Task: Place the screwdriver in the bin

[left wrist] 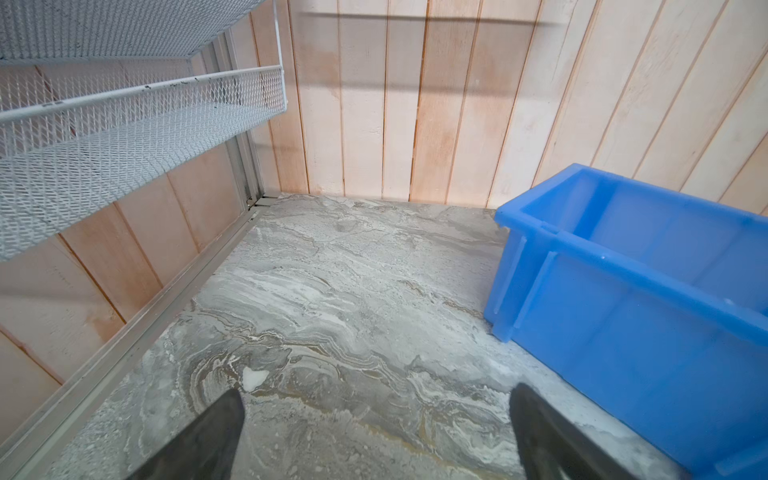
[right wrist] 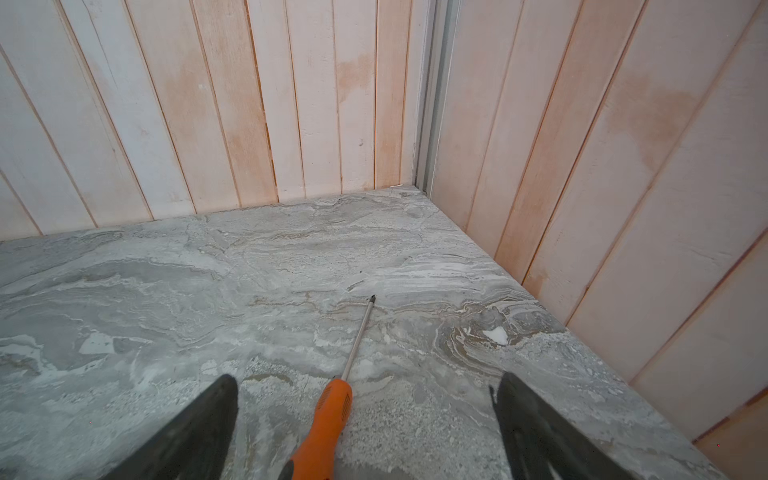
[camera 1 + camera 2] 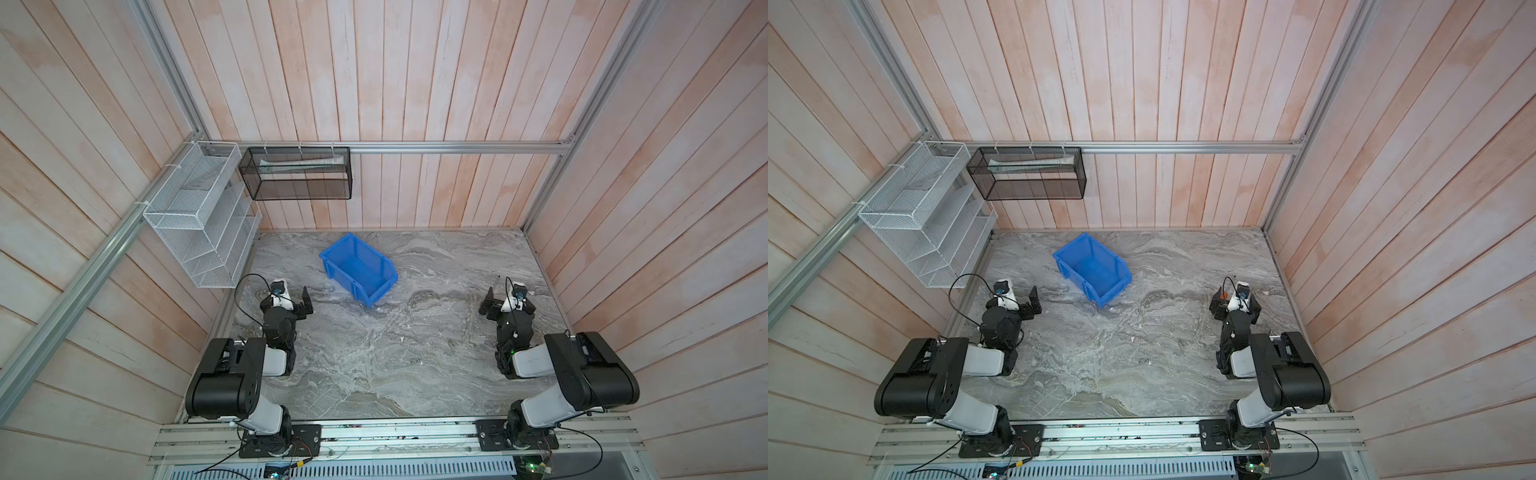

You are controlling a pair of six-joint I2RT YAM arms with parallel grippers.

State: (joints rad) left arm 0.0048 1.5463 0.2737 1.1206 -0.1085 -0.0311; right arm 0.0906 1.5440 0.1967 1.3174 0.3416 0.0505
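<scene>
Screwdriver handle cut off btw spread right gripper jaws, left gripper spread too.

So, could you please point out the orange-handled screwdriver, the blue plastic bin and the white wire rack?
orange-handled screwdriver [image 2: 327,415]: right wrist view, orange handle.
blue plastic bin [image 3: 359,270]: a top view, bare inner floor.
white wire rack [image 3: 191,187]: a top view, upper basket mesh.

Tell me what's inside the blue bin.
The bin shows only its bare blue floor; the strip behind its nearer walls is hidden. The screwdriver lies outside, on the table, between the right pincer's open jaws.
</scene>
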